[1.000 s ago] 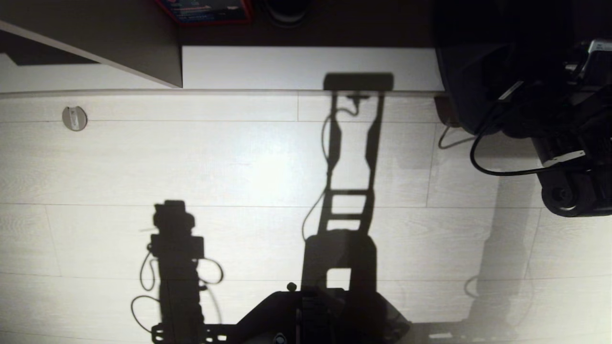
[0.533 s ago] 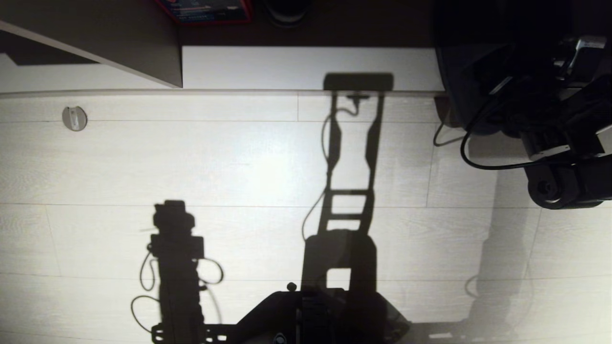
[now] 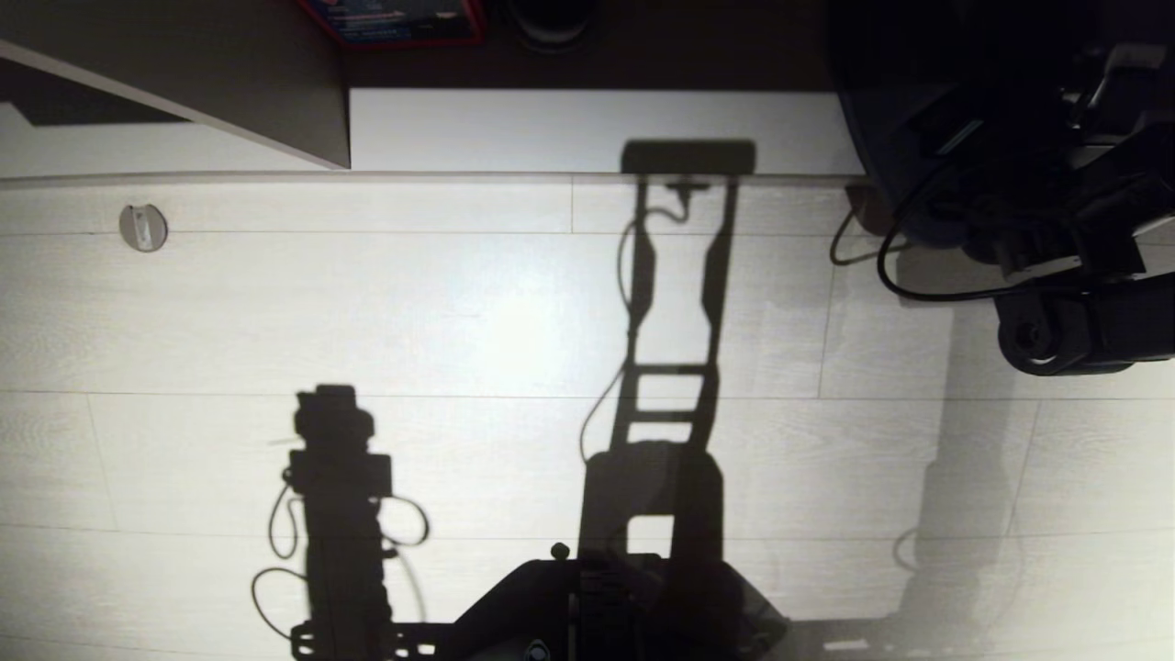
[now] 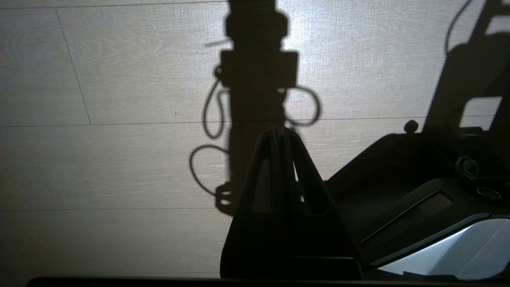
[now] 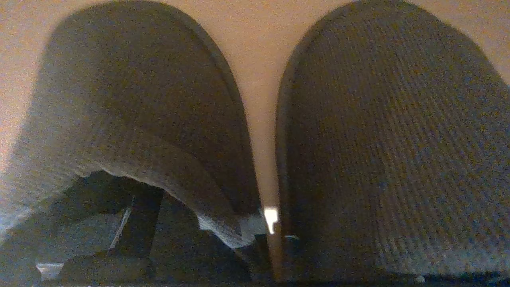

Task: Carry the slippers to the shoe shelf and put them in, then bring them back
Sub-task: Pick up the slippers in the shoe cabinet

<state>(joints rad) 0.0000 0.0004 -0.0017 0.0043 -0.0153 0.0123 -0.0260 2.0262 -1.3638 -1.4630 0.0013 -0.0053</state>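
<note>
Right wrist view: wide-open right hand (image 5: pixel 199 239) among the slippers (image 5: pixel 390 159).

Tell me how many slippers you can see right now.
2. Both show only in the right wrist view, side by side on a pale surface: one slipper with its opening lifted, the other slipper next to it, a narrow gap between.

- You have pale wood-plank floor (image 3: pixel 477 312) under the robot, carrying a small round metal fitting (image 3: pixel 143 227) near the shelf edge.
- The shoe shelf (image 3: pixel 587 128) shows its pale base board, a divider (image 3: pixel 275 101) left of it.
- The slippers (image 5: pixel 382 151) lie side by side on a pale surface, a narrow gap between them.
</note>
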